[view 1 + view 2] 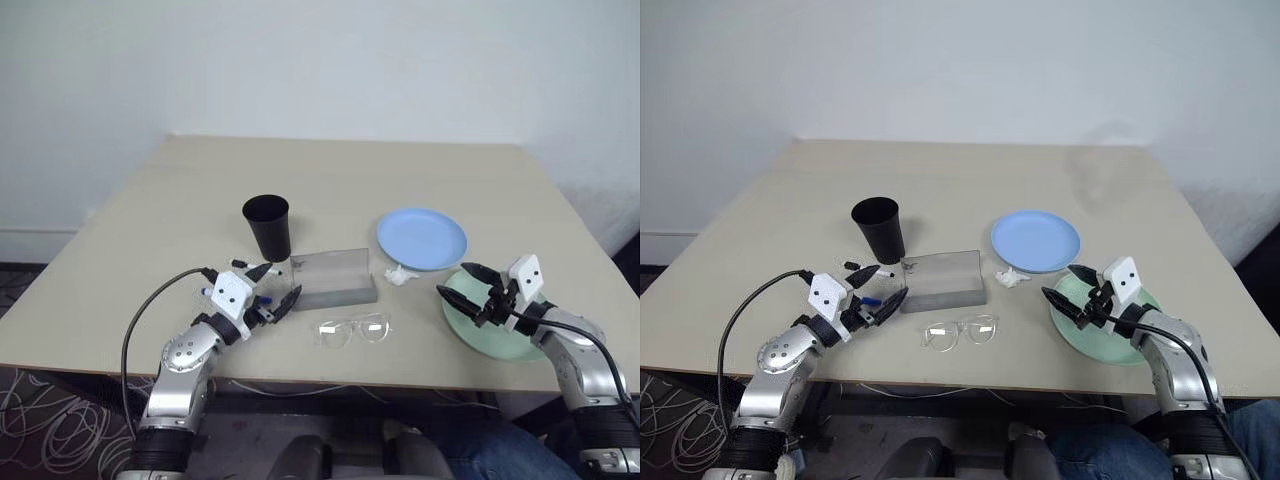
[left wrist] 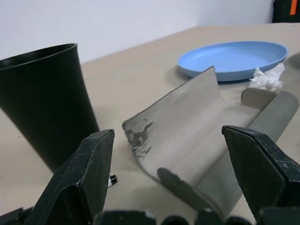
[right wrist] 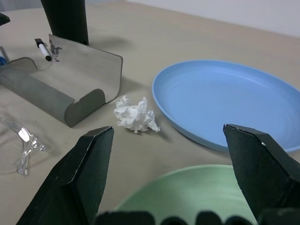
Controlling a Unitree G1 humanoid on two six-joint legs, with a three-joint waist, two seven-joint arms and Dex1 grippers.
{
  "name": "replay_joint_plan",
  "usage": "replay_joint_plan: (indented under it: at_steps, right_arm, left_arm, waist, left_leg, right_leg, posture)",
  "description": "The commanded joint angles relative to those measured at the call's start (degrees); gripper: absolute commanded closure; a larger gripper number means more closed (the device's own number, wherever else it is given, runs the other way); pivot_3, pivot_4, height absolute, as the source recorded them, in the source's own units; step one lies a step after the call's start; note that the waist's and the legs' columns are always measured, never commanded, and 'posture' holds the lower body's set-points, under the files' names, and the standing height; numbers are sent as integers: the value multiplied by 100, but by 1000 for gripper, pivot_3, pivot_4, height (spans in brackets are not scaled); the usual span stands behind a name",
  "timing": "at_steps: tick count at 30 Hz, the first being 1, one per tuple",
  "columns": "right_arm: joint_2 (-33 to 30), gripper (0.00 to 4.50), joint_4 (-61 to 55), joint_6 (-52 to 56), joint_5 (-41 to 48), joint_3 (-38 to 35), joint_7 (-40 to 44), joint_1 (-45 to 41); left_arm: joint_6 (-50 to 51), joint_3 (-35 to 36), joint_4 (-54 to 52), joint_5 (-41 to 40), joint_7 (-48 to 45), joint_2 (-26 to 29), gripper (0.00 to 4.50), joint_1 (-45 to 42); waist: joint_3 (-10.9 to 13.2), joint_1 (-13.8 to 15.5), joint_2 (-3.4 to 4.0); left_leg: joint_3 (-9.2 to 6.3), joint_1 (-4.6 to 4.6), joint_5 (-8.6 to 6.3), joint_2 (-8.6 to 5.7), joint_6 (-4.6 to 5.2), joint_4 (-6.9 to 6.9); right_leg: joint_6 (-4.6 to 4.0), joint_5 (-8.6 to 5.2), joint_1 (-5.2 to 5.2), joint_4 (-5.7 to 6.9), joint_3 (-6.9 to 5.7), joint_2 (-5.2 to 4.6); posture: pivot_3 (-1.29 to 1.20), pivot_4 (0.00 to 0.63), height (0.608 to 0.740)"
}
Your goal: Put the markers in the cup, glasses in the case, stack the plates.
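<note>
The black cup stands upright left of centre. Right in front of it lies the grey case, open. My left gripper hovers open at the case's left end, nothing between its fingers. Two markers lie beneath it: the black-capped one is beside the cup, and the blue-capped one is mostly hidden by the fingers. The clear glasses rest in front of the case. The blue plate sits right of the case. My right gripper is open over the far-left rim of the green plate.
A crumpled white paper lies between the case, the blue plate and the green plate. The green plate is near the table's front right edge. The far half of the table is bare.
</note>
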Motion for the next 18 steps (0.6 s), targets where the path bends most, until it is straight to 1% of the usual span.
replay_joint_plan:
  at_steps: [1,7,12,18]
  right_arm:
    - [-93,434,-115,-140,2,-166,-40,-248]
    - [-122,434,100,-261,-87,-141,-52,-473]
    - [-117,434,-64,-260,-104,-151,-109,-284]
    - [-204,434,89,-393,-94,-267,-32,-32]
  left_arm:
    - [-167,5,-33,23,24,-32,616,-116]
    - [-238,7,5,69,70,-86,616,-129]
    - [-306,68,100,35,-30,-1,616,-117]
    - [-295,92,68,-2,-72,60,616,-58]
  waist:
    - [0,-3,0]
    - [0,3,-3]
    - [0,2,-3]
    - [0,1,-3]
  left_leg:
    - [0,0,0,0,0,0]
    - [1,5,0,0,0,3]
    - [1,1,-1,-1,3,2]
    - [1,3,-1,-1,3,7]
  right_leg:
    - [0,0,0,0,0,0]
    - [-1,0,1,6,5,3]
    - [0,0,1,4,3,2]
    - [-1,0,4,4,6,1]
  posture:
    - [0,0,721]
    - [0,0,721]
    - [0,0,721]
    - [0,0,721]
